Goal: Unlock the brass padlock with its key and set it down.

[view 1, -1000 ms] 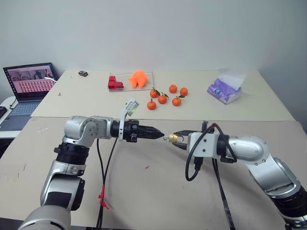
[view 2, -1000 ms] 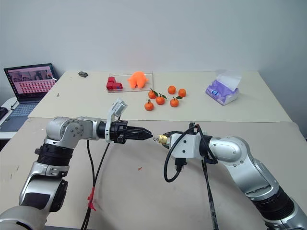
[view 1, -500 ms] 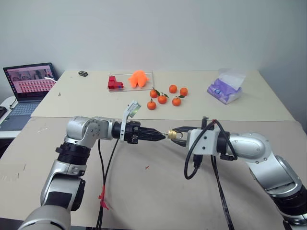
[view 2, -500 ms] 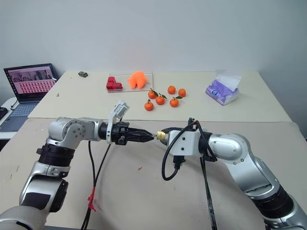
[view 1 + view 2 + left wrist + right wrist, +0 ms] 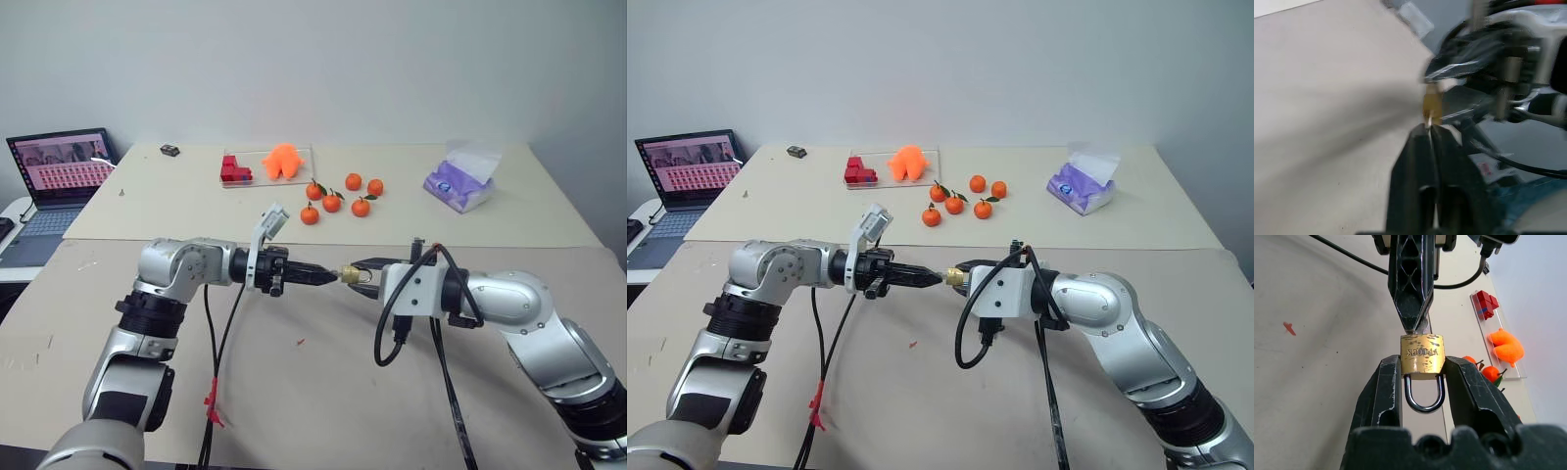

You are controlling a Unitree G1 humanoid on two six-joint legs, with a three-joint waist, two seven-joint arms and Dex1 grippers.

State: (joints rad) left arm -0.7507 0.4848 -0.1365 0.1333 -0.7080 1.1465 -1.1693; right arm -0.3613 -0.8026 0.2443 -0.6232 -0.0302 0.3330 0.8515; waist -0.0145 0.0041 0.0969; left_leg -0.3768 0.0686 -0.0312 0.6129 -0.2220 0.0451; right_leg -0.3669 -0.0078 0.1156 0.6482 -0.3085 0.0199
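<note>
the right gripper (image 5: 1422,377) clamps the brass padlock (image 5: 1422,357) by the two sides of its body, shackle loop turned back toward the wrist and keyway end facing out, so the lock hangs in the air above the table (image 5: 323,392) between the two arms, with that end free for the other arm. the left gripper (image 5: 1429,131) comes in level from the opposite side, its fingers pressed together to a narrow point right at the padlock's outer face. a thin silvery sliver shows at their tips in the left wrist view, probably the key (image 5: 1428,119) pinched there and lined up with or just entering the keyway, though how deep it sits cannot be told. holding the lock rigid on one side lets the other wrist push and twist without the lock spinning away. the shackle looks seated in the body, so the lock reads as not yet opened. the tangerines (image 5: 333,200), the tissue box (image 5: 458,184) and the laptop (image 5: 61,171) lie well apart, out of the way.
</note>
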